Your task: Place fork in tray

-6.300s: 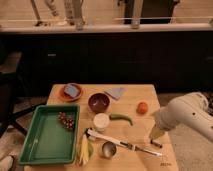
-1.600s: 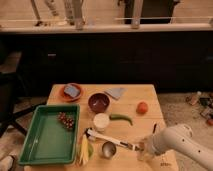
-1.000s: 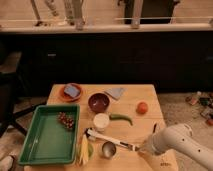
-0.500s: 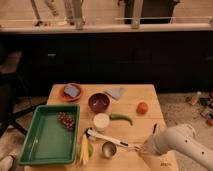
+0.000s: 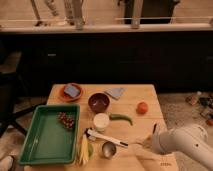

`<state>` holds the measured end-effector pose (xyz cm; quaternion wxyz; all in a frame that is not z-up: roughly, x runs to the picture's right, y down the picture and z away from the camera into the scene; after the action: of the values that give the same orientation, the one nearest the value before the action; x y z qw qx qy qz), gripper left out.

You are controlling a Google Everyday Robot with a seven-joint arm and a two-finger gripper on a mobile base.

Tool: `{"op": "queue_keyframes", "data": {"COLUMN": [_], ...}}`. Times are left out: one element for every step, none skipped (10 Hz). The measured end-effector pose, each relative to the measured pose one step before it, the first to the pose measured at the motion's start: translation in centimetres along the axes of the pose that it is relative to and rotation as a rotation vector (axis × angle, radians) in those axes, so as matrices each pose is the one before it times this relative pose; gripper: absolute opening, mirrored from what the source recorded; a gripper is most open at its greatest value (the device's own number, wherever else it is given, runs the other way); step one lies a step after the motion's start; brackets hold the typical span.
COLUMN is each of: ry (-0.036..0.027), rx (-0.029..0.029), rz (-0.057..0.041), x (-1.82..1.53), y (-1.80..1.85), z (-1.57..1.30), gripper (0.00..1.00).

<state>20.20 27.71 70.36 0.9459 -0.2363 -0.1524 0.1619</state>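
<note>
One step is in hand, by judgement: acquiring the fork [image 5: 135,144]. The fork is held over the front right part of the table [image 5: 135,97], well apart from the tray [image 5: 47,142]. It shows as a thin pale line just beyond the right-hand end of the white-handled utensil [image 5: 102,137]. The gripper [image 5: 148,141] sits low over the table at the fork's right end, at the tip of the white arm [image 5: 182,145] that enters from the lower right. The gripper is closed on the fork.

The next move calls for:
- a firm hold kept on a thin, flat item already off the wood
- a lift high enough to clear the items between fork and tray
- a carry leftward and a release over the bare floor of the tray

Several items stand along that route:
- the white-handled utensil, lying slantwise just beside the fork
- the metal cup [image 5: 108,149]
- the white cup [image 5: 101,121]
- the yellow item [image 5: 84,150], lying against the tray's right rim

The green pepper [image 5: 121,118] lies near the route. Grapes [image 5: 66,120] occupy the tray's far right part; the remainder of its floor is bare.

The dark bowl [image 5: 98,102], orange plate [image 5: 64,95], folded cloth [image 5: 116,92] and orange fruit [image 5: 142,107] lie farther back, off the route.
</note>
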Motion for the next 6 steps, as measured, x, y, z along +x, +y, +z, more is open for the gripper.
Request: {"op": "queue_keyframes", "data": {"ry": [-0.00834,-0.00478,-0.00543,-0.00195,0.00092,0.00076], "rx": [0.01467,0.01032,0.00567,0.00292,0.00096,0.00041], "rz": [-0.02216,-0.02263,-0.03165,-0.0317,-0.04506,-0.03011], "x": [-0.828,-1.021,-1.429,-1.267,-1.782,-1.425], "y": [-0.005,0.166,0.18,0.104,0.097,-0.057], "z": [-0.899,-0.689,-0.244,-0.159,-0.068,0.034], "gripper": [0.0,0.0,0.0,0.0,0.0,0.0]}}
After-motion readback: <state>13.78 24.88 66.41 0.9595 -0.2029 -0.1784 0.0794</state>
